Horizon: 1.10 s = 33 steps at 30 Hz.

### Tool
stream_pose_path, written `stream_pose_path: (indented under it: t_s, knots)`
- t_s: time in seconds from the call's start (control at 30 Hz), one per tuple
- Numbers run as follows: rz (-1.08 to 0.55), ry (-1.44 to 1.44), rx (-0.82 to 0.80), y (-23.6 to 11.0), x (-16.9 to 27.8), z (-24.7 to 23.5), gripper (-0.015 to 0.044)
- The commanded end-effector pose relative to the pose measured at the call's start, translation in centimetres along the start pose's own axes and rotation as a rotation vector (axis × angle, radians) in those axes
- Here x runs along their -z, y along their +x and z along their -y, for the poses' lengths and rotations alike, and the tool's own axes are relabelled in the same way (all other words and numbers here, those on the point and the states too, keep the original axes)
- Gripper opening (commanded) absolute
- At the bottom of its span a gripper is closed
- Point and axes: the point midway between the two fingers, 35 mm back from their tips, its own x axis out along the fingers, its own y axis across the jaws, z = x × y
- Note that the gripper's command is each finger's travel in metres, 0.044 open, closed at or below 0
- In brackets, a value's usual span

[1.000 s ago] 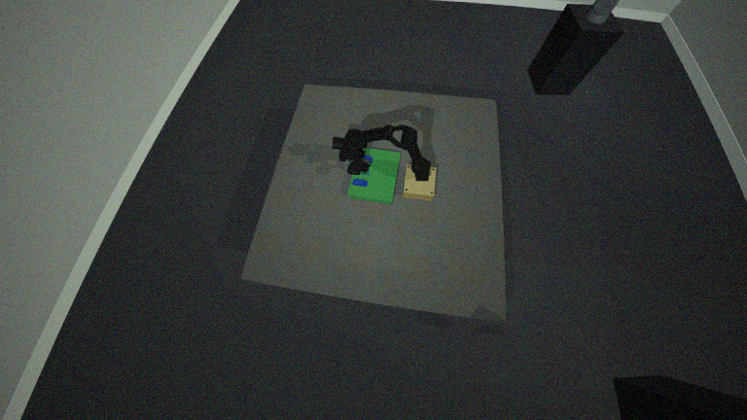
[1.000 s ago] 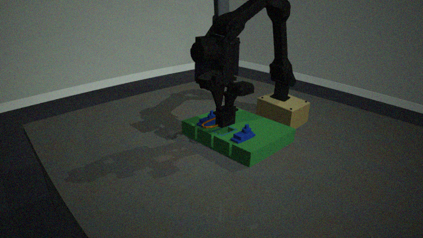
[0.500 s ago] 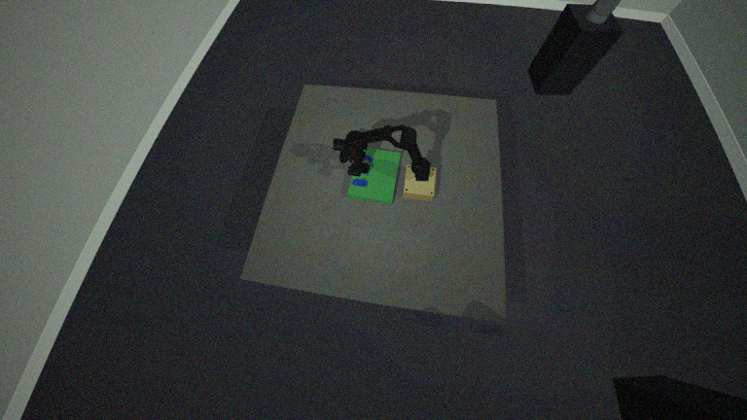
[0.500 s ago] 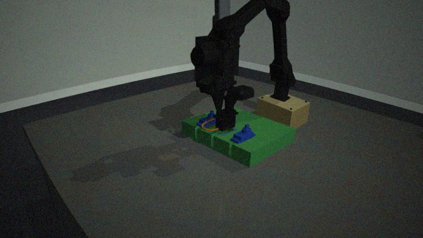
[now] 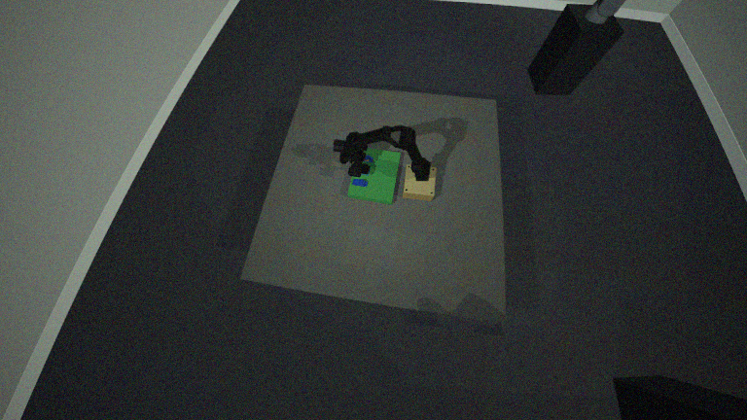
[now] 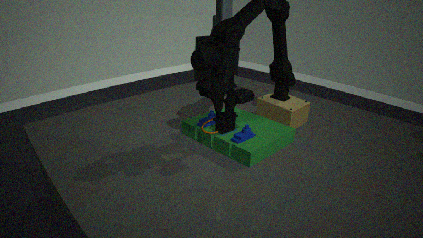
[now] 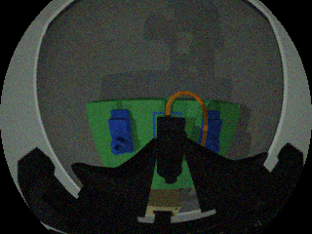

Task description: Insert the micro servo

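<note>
The green deck [image 5: 386,184] [image 6: 268,135] [image 7: 103,136] lies in front of the arm's tan base [image 6: 283,111] [image 5: 419,189]. My gripper [image 6: 224,126] [image 7: 171,142] [image 5: 358,164] points straight down at the deck's middle and is shut on the loose micro servo [image 7: 171,132], which looks dark between the fingers. The fingers hide the servo's body and its ears in the top and exterior views. The servo's orange cable [image 6: 205,128] [image 7: 195,100] loops out over the deck's far side. The pocket is mostly hidden under the servo. I cannot tell whether the servo sits fully down.
Two blue servos are mounted in the deck, one [image 6: 243,135] [image 7: 120,132] [image 5: 359,181] on one side of the gripper and one [image 6: 207,119] [image 7: 214,132] on the other. A dark box with a grey post [image 5: 573,52] stands at the far corner.
</note>
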Motion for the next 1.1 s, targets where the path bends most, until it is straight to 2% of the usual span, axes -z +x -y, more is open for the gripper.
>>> stream_pose_path:
  t_s: [0.0, 1.07]
  knots:
    - [0.002, 0.003, 0.002, 0.4, 0.0, 0.0, 0.0000]
    - [0.002, 0.003, 0.002, 3.4, 0.0, 0.0, 0.0000]
